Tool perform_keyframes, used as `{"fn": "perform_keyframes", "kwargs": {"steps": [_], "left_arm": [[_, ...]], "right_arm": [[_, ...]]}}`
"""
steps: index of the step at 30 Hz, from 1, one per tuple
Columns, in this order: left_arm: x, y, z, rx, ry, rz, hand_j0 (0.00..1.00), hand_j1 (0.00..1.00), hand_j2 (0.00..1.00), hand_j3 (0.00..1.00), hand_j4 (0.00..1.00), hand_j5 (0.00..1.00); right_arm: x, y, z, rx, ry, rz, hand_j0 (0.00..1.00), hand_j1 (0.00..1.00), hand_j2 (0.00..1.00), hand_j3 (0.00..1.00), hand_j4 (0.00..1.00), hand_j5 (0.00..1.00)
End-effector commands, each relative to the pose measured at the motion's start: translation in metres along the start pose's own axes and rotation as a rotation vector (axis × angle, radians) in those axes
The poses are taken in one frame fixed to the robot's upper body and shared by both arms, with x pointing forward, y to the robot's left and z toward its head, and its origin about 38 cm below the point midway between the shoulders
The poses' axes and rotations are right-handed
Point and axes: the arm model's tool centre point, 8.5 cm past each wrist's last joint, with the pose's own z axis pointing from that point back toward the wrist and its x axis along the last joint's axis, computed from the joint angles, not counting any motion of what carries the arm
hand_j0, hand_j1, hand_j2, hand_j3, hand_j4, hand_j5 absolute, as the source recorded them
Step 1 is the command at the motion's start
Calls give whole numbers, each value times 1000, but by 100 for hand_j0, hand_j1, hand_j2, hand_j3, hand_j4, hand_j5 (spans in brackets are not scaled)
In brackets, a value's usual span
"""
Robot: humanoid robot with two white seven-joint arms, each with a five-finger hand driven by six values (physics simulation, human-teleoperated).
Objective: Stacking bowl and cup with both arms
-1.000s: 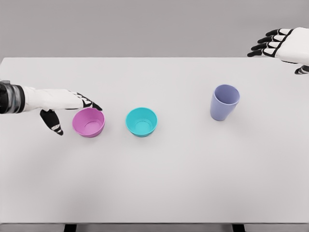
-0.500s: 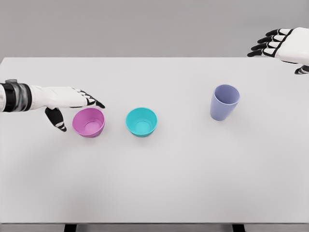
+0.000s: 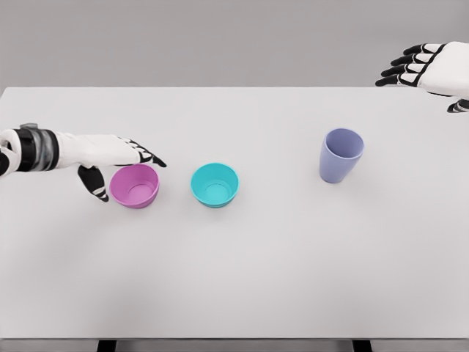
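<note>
A pink bowl (image 3: 135, 185) sits upright on the white table (image 3: 242, 279) at the left. Just right of it stands a teal bowl (image 3: 215, 184), apart from it. A lavender cup (image 3: 341, 155) stands upright further right. My left hand (image 3: 124, 165) reaches in from the left, open, fingers stretched over the pink bowl's far rim and thumb down at its left side, not closed on it. My right hand (image 3: 425, 70) hovers open at the top right, beyond the table's far edge.
Only the two bowls and the cup stand on the table. Its front edge runs along the bottom of the view, the far edge near the top against a grey wall.
My left hand has slid right, its fingers now further over the pink bowl's far rim and the thumb closer to its side. Bowls, cup and right hand have not moved.
</note>
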Motion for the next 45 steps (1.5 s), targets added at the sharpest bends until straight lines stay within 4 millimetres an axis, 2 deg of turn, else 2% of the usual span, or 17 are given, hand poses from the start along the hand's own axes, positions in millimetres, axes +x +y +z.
{"fn": "perform_keyframes", "kwargs": {"steps": [1, 8, 37, 45], "left_arm": [[1, -1, -2, -1, -5, 4, 100, 100, 100, 100, 100, 100], [-1, -9, -6, -16, -6, 20, 100, 100, 100, 100, 100, 100], [-3, -10, -23, -21, -7, 30, 100, 100, 100, 100, 100, 100], [-2, -16, -26, -32, -7, 29, 100, 100, 100, 100, 100, 100]], "right_arm": [[0, 0, 1, -2, 2, -4, 100, 100, 100, 100, 100, 100], [0, 0, 1, -1, 2, -3, 100, 100, 100, 100, 100, 100], [0, 0, 1, -2, 2, -4, 100, 100, 100, 100, 100, 100], [0, 0, 1, -1, 2, -3, 100, 100, 100, 100, 100, 100]]}}
